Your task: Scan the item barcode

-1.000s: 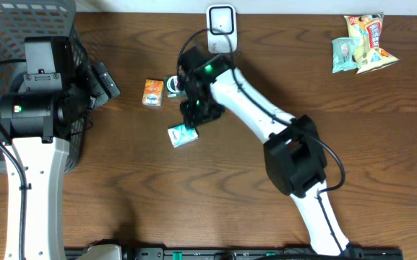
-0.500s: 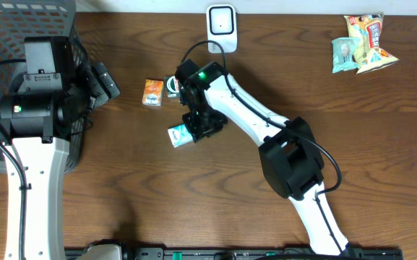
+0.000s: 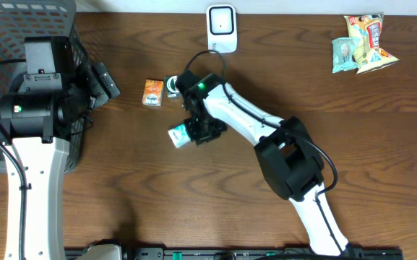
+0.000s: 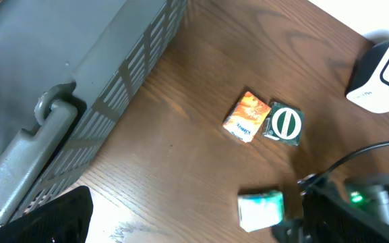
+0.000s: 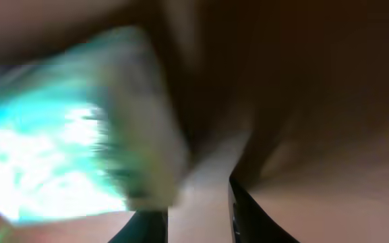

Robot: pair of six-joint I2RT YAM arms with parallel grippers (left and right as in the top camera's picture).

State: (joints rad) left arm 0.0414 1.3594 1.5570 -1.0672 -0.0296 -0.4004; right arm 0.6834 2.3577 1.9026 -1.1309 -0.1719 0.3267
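Note:
A small teal and white packet (image 3: 179, 135) lies on the wooden table left of centre, also seen as the packet (image 4: 261, 209) low in the left wrist view. My right gripper (image 3: 197, 130) is down at its right end. The right wrist view is badly blurred: the packet (image 5: 66, 142) fills the left side, next to the left finger (image 5: 147, 226), and the jaws stand narrow. Whether they clamp it does not show. The white scanner (image 3: 222, 22) stands at the table's back edge. My left gripper (image 3: 105, 81) hangs open and empty by the basket.
A grey basket (image 3: 6, 43) fills the left edge. An orange packet (image 3: 152, 92) and a dark green packet with a round logo (image 3: 171, 87) lie side by side just behind the right gripper. Snack bags (image 3: 363, 43) sit at the back right.
The right gripper has come down and forward onto the teal packet's right end, its jaws narrowing. The packet has not visibly moved. The left arm has not moved.

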